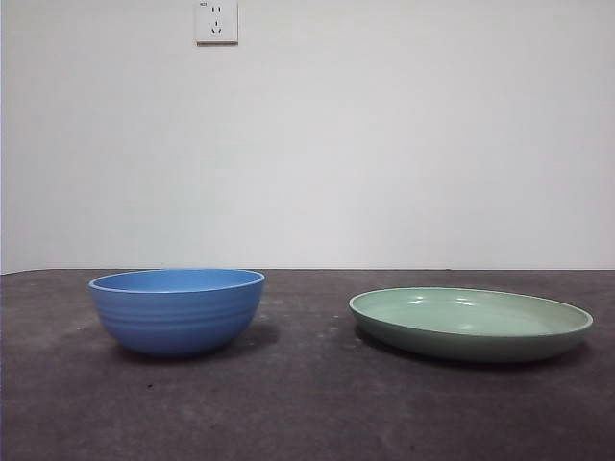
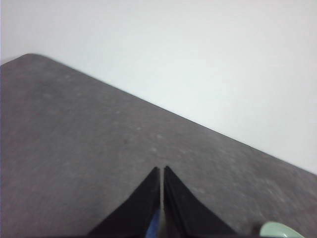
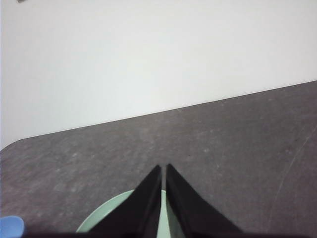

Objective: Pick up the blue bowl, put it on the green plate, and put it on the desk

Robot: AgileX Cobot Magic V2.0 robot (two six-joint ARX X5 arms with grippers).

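Blue bowl [image 1: 177,309] and green plate [image 1: 471,323] sit apart on the desk [image 1: 307,403]; both claws clenched, empty.

blue bowl [image 1: 177,311] upright on desk [image 1: 307,403]; green plate [image 1: 470,323] well apart

Front view: camera low, near tabletop [image 1: 307,403] height, looking level across it toward a white wall [image 1: 384,144] with a socket [image 1: 216,21] at upper centre of frame. Blue bowl [image 1: 177,309] sits lower left, green plate [image 1: 471,323] lower right, both near and large.

Left wrist view: camera above the left end effector [image 2: 162,171], angled down over bare tabletop toward the wall; a sliver of plate [image 2: 278,230] shows at lower right.

Right wrist view: camera above the right end effector [image 3: 163,168], facing the wall; plate [image 3: 104,220] at bottom centre, bowl edge [image 3: 11,227] at lower left.

All three views share the plate, tabletop and wall.
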